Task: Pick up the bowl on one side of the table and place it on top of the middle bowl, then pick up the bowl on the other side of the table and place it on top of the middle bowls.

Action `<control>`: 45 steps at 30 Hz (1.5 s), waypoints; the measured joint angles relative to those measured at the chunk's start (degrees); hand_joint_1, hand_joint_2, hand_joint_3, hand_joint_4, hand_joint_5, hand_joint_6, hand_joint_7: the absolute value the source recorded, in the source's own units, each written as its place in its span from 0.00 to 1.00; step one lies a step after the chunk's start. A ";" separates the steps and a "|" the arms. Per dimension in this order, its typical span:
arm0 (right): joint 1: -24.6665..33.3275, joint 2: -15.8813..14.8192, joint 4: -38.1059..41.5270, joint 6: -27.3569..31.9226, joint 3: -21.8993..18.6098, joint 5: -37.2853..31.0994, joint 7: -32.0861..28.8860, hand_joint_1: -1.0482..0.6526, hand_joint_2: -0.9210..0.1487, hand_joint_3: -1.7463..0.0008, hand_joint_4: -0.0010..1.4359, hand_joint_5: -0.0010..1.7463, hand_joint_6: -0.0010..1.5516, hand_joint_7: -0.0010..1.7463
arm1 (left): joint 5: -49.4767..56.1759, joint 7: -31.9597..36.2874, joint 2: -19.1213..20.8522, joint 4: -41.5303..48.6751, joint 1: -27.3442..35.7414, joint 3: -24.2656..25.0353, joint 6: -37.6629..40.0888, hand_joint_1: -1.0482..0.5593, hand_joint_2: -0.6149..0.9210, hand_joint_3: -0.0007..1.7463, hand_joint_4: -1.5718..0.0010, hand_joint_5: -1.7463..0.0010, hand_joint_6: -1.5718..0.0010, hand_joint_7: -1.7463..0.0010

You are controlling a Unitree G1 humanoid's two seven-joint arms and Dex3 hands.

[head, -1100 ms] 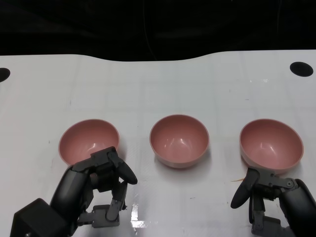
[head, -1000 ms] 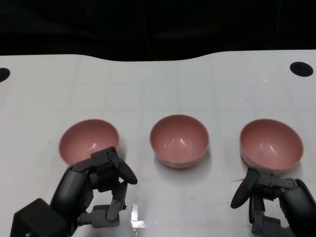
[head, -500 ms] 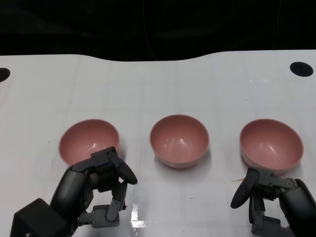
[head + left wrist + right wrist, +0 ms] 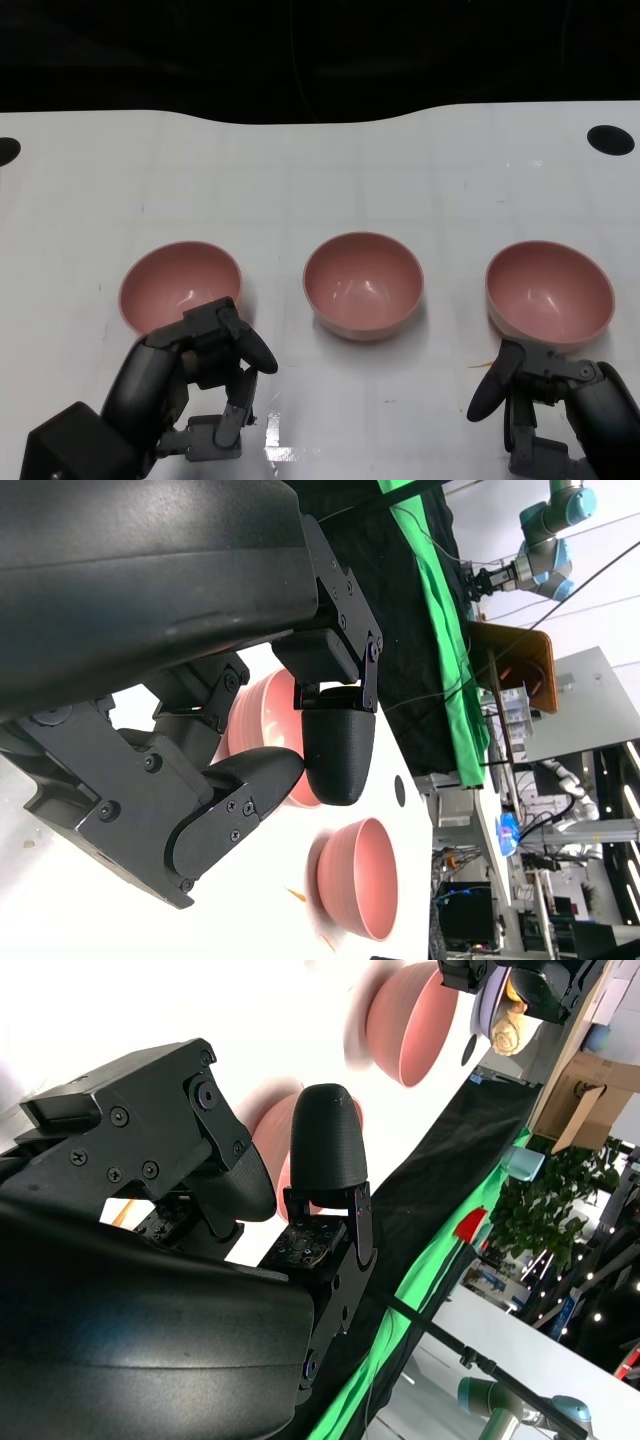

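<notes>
White table (image 4: 320, 170) against black backdrop (image 4: 320, 50), green cloth (image 4: 440, 630) behind

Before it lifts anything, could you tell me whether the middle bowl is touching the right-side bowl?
Apart. The head view shows bare white table between the middle bowl and the right-side bowl.

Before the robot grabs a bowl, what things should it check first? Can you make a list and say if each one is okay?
1. Middle bowl is empty and upright, ready to be stacked on: ok.
2. Left bowl stands upright, apart from the middle one: ok.
3. Right bowl stands upright, apart from the middle one: ok.
4. Left hand holds nothing and sits just in front of the left bowl: ok.
5. Right hand holds nothing and sits just in front of the right bowl: ok.
6. Fingers spread wide enough to fit over a bowl rim: cannot tell.
</notes>
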 measured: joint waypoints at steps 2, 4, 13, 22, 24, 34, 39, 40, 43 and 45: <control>0.06 0.01 -0.46 0.12 -0.01 -0.04 -0.21 0.60 0.53 0.21 0.54 0.90 0.49 0.68 | 0.00 0.00 0.00 0.00 0.00 0.00 0.00 0.54 0.67 0.76 0.46 0.00 0.49 0.16; 0.06 0.06 -0.50 -0.21 -0.10 -0.05 -0.81 0.59 0.49 0.27 0.51 0.81 0.47 0.60 | -0.02 -0.04 0.02 0.00 0.00 0.00 -0.01 0.54 0.67 0.76 0.46 0.00 0.49 0.16; 0.11 -1.45 -7.07 4.60 -2.17 -14.94 -6.01 0.39 0.17 0.83 0.22 0.55 0.32 0.28 | -0.07 -0.30 0.12 0.00 -0.02 0.00 -0.01 0.55 0.66 0.76 0.46 0.00 0.49 0.15; 0.34 -4.00 -12.50 11.94 -2.54 -29.45 -8.84 0.26 0.05 1.00 0.09 0.40 0.21 0.09 | -0.03 -0.30 0.12 0.01 -0.07 -0.02 0.00 0.54 0.67 0.76 0.45 0.00 0.49 0.16; 0.01 -4.68 -12.71 13.17 -2.54 -32.50 -9.61 0.25 0.06 1.00 0.08 0.39 0.20 0.07 | -0.01 -0.30 0.11 0.01 -0.07 -0.04 0.00 0.54 0.67 0.76 0.45 0.00 0.49 0.16; -2.10 -8.15 -16.24 24.33 0.28 -48.32 -5.11 0.23 0.07 1.00 0.04 0.40 0.16 0.04 | 0.01 -0.30 0.00 0.00 -0.07 -0.18 0.00 0.54 0.67 0.76 0.45 0.00 0.49 0.16; -4.84 -8.81 -13.77 27.84 2.53 -52.36 -4.41 0.23 0.07 1.00 0.05 0.39 0.17 0.04 | -0.10 -0.32 -0.03 -0.02 -0.08 -0.14 0.04 0.54 0.67 0.76 0.45 0.00 0.49 0.16; -5.80 -8.98 -12.21 28.60 2.99 -53.19 -4.32 0.22 0.07 1.00 0.06 0.39 0.17 0.04 | -0.13 -0.34 -0.05 -0.03 -0.10 -0.13 0.07 0.54 0.67 0.76 0.45 0.00 0.49 0.16; -8.96 -9.69 -6.40 30.44 4.69 -54.96 -4.35 0.22 0.06 1.00 0.06 0.37 0.19 0.04 | -0.07 -0.33 -0.03 -0.04 -0.10 -0.12 0.14 0.54 0.67 0.76 0.45 0.00 0.49 0.16; -10.73 -10.23 -2.89 31.08 5.69 -55.15 -4.44 0.22 0.05 1.00 0.06 0.36 0.19 0.04 | -0.05 -0.33 -0.04 -0.07 -0.08 -0.12 0.17 0.54 0.67 0.76 0.45 0.00 0.49 0.16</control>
